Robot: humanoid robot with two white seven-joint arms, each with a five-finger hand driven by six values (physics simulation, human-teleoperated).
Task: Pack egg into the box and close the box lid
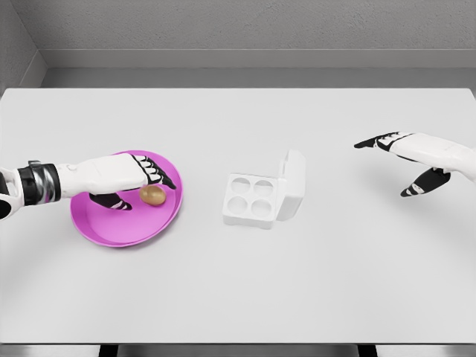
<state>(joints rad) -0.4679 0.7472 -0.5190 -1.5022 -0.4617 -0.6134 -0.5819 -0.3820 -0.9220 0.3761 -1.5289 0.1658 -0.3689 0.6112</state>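
Egg (152, 195) long axis left-right on plate (111, 227), left hand (123, 178) fingers apart over it, box (253, 199) lid open

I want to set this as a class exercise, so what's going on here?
The left hand hovers over the pink plate, fingers around a brown egg that seems to lie on the plate, not yet lifted. To its right on the white table, the white egg box stands open, lid up, all four cups empty. The right hand hangs open above the table, away from the box.
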